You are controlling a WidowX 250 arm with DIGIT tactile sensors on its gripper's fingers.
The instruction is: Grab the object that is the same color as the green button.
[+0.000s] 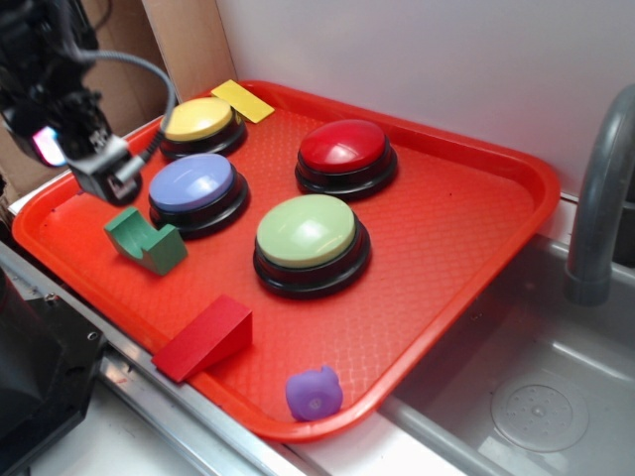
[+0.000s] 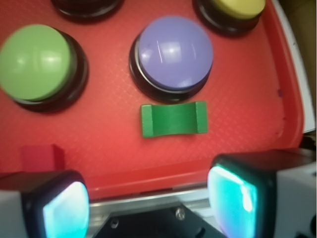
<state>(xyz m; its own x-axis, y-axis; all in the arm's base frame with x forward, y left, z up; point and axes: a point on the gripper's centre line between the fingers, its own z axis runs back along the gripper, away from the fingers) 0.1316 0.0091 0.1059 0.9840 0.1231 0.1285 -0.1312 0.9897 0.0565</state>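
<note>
The object, a small dark-green block (image 1: 146, 241) with a curved notch in its top, lies on the red tray (image 1: 446, 228) at the left, in front of the blue-lilac button. In the wrist view the green block (image 2: 174, 119) sits just below that button, ahead of my fingers. The green button (image 1: 307, 234) (image 2: 33, 63), a pale green dome on a black base, stands mid-tray to the block's right. My gripper (image 1: 84, 149) (image 2: 148, 206) hovers above the tray's left rim, up and left of the block. Its jaws stand open with nothing between them.
A blue-lilac button (image 1: 192, 185) (image 2: 174, 46), a yellow button (image 1: 200, 120) and a red button (image 1: 344, 148) also stand on the tray. A red wedge block (image 1: 206, 337), a purple toy (image 1: 315, 393) and a yellow block (image 1: 242, 100) lie near the rims. A sink (image 1: 536, 387) with a faucet (image 1: 595, 198) is at right.
</note>
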